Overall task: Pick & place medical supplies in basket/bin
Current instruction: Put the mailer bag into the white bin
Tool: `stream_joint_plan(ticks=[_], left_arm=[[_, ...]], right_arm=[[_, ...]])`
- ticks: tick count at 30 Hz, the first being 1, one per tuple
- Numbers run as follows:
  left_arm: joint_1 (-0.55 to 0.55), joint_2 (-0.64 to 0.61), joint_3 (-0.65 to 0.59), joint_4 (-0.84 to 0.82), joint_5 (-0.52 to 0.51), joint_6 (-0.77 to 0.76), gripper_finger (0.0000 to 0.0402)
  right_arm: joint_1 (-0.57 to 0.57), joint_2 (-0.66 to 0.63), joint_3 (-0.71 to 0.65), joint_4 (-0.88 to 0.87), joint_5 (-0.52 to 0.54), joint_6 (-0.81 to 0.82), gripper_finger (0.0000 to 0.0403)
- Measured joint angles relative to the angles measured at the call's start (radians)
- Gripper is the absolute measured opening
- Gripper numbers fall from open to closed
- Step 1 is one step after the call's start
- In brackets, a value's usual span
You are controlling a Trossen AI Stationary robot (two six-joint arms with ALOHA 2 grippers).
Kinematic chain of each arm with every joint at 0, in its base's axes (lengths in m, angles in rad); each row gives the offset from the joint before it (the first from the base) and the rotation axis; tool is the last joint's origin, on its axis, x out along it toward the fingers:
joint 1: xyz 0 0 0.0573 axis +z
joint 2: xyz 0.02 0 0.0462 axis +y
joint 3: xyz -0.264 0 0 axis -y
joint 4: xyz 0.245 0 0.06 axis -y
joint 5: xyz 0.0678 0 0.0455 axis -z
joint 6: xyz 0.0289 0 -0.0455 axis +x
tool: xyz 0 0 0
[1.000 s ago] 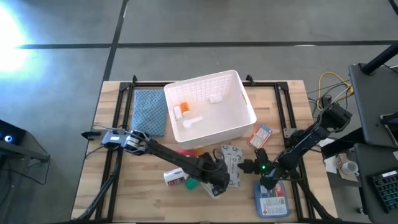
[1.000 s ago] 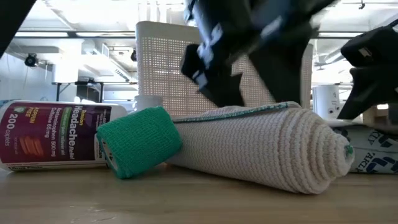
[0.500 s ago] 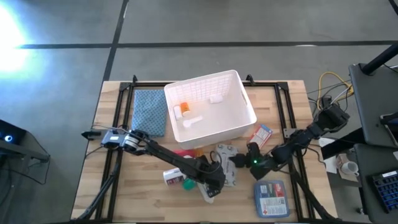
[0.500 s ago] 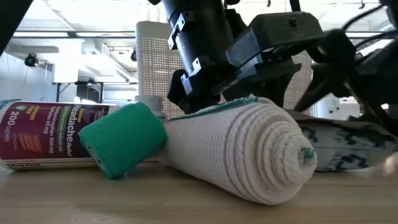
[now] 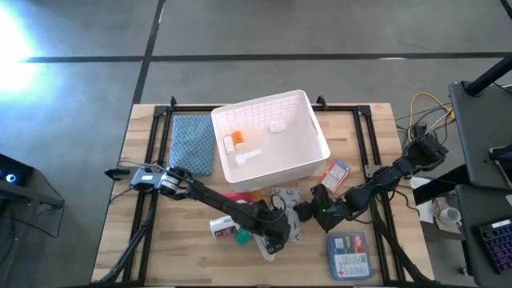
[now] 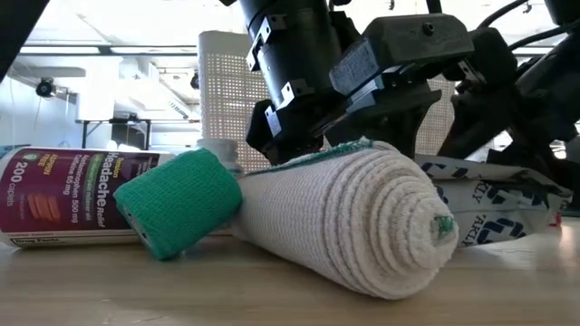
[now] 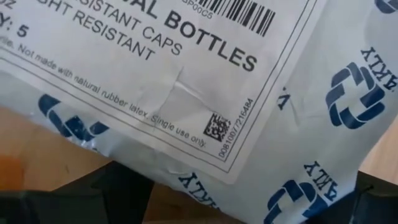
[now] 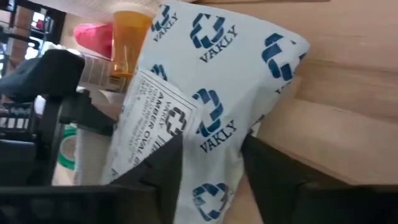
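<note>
Your right claw (image 5: 308,210) is closing around one edge of the white packet (image 5: 290,210) with blue logos, not yet shut on it. Your left claw (image 5: 276,232) sits on the packet's other side, fingers wide, holding nothing. Up at twelve o'clock waits the white basket (image 5: 320,136), well apart.

blue-grey folded cloth (image 5: 192,143) lies on the wooden table (image 5: 152,232), beside the basket.
</note>
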Motion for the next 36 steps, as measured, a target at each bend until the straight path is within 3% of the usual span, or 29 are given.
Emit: stream_joint_plan(ticks=[8,14,20,26,30,36], left_arm=[[-0.002,0.000,0.000,0.001,0.000,0.000,0.0311],[-0.019,-0.029,-0.001,-0.003,0.013,-0.027,0.0311],[-0.064,-0.083,-0.002,-0.013,-0.014,-0.109,0.0311],[-0.125,-0.153,-0.002,-0.014,-0.137,-0.194,0.0311],[-0.178,-0.208,-0.002,-0.020,-0.357,-0.225,0.0311],[-0.176,-0.308,0.003,-0.015,-0.561,-0.220,0.0311]], right_arm=[[0.000,-0.004,0.001,-0.002,-0.014,-0.035,0.0021],[0.014,-0.027,0.020,0.001,-0.042,-0.077,0.0009],[0.041,-0.052,0.129,-0.082,-0.040,-0.188,0.0008],[0.055,-0.077,0.338,-0.355,-0.038,-0.305,0.0008],[0.055,-0.093,0.501,-0.499,0.004,-0.421,0.0008],[0.025,-0.098,0.776,-0.772,0.110,-0.562,0.0008]])
